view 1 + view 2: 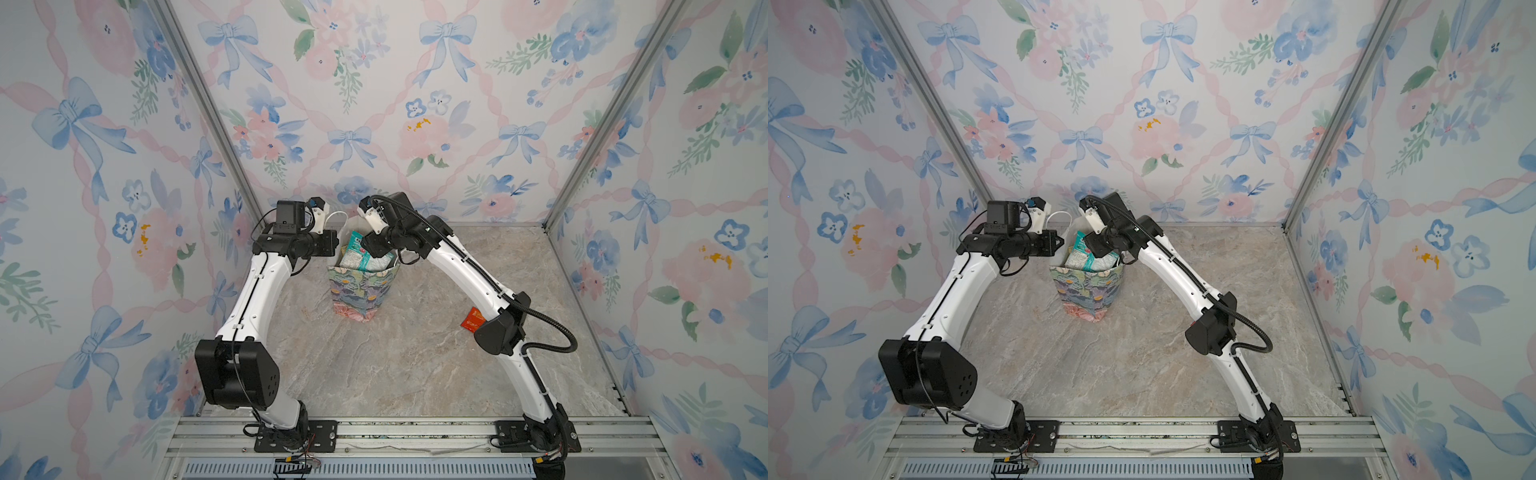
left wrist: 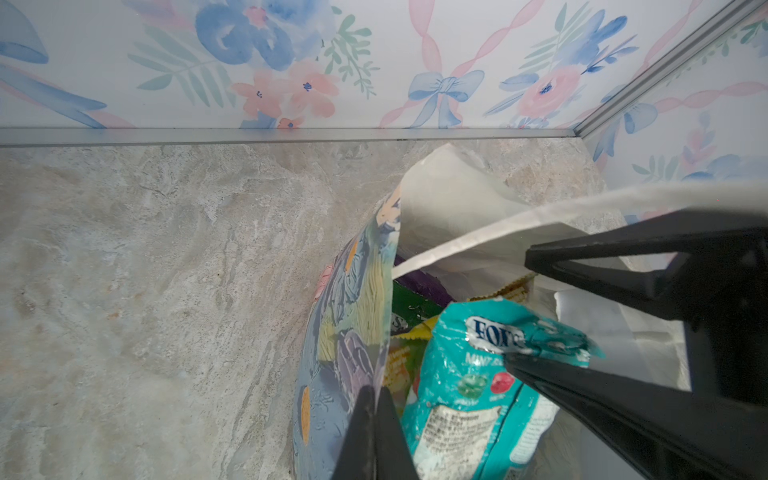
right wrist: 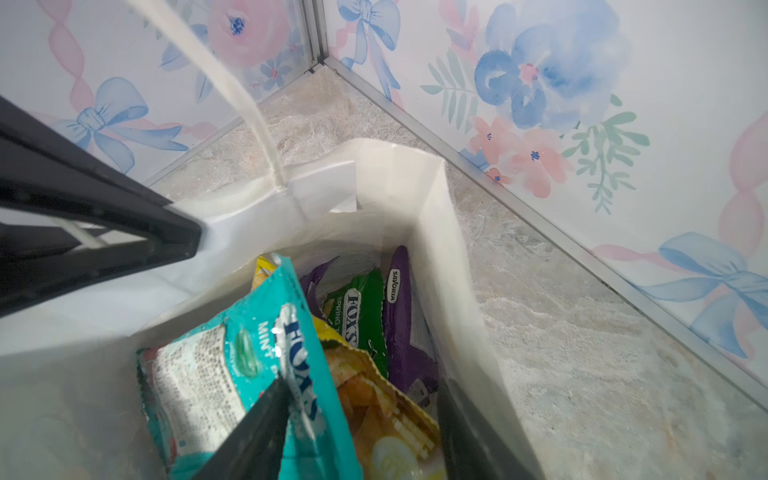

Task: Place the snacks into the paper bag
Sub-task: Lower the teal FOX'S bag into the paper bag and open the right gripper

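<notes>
The paper bag [image 1: 361, 291] stands near the back of the marble table [image 1: 395, 365], leaning a little. The left gripper [image 2: 372, 395] is pinched shut on its flowered side wall just below the rim, holding the mouth open. The right gripper [image 3: 363, 386] hangs in the mouth with its jaws wide apart and holds nothing. The teal FOX'S mint packet [image 3: 232, 353] leans against one finger [image 3: 266, 415] and sits inside the bag's mouth. Below it lie a green FOX'S packet [image 3: 361, 307], a purple packet [image 3: 401, 299] and a yellow-orange one [image 3: 386, 407].

The risk is in pulling out: if the glossy teal packet clings to that finger, it could ride up and topple over the rim. A tug from the pinched wall could also tip the light bag.

One small red-orange packet [image 1: 473, 320] lies on the table, half covered by the right arm's elbow and well apart from the bag. The bag's bottom is hidden, so the count inside is probably incomplete.
</notes>
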Tool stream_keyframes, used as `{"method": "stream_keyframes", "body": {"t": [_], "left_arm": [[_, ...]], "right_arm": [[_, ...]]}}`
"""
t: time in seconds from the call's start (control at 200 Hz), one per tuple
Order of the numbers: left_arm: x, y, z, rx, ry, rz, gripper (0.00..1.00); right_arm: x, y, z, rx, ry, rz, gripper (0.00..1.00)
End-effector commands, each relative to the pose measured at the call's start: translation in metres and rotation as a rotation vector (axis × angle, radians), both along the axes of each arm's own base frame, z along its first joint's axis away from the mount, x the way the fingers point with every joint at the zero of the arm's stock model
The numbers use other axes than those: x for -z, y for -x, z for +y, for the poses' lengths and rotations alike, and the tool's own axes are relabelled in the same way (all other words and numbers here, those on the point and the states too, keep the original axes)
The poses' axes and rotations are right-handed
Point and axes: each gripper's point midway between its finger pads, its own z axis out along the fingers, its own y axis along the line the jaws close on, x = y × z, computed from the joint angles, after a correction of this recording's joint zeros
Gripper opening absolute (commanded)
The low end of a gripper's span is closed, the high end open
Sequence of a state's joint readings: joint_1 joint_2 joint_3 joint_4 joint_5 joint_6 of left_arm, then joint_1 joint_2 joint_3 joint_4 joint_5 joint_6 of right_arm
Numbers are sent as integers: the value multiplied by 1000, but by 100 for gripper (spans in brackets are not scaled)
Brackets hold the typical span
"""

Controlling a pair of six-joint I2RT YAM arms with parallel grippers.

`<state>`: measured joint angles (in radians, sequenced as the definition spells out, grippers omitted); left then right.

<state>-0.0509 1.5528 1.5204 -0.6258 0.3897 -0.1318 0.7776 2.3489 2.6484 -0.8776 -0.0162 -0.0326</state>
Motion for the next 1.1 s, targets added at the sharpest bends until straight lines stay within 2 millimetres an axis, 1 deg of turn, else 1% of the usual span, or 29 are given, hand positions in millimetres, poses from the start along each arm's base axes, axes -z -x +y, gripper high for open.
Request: {"method": "stream_keyframes", "body": {"t": [0.0, 0.08, 0.125, 0.215, 0.255, 0.3, 0.365, 0.585, 0.775, 1.005, 1.095], "left_arm": [[7, 6, 1, 11, -14, 19, 0], [6, 6, 1, 13, -14, 18, 0], [6, 6, 2, 11, -15, 18, 0], [6, 6, 1, 11, -14, 17, 0], [6, 6, 1, 12, -14, 18, 0], [6, 6, 1, 13, -13, 18, 0], [5, 7, 1, 12, -13, 16, 0], [4, 7, 1, 11, -14, 14, 0], [4, 7, 1, 11, -13, 14, 0], [5, 7, 1, 12, -13, 16, 0], [4, 7, 1, 13, -13, 13, 0]], "right_arm": [[-76, 18, -10, 7, -94, -126, 63], [-93, 29, -13, 3, -110, -154, 64], [-96, 35, -12, -4, -113, -155, 64], [-96, 45, -9, -21, -102, -148, 60], [-94, 47, -8, -26, -94, -142, 56], [-87, 49, -6, -27, -78, -132, 51], [-78, 49, -4, -27, -58, -118, 46], [-47, 45, 4, -27, -15, -64, 38], [-16, 33, 13, -19, 17, -24, 37], [21, 8, 19, 17, 10, 33, 36], [39, 1, 23, 30, -3, 66, 35]]}}
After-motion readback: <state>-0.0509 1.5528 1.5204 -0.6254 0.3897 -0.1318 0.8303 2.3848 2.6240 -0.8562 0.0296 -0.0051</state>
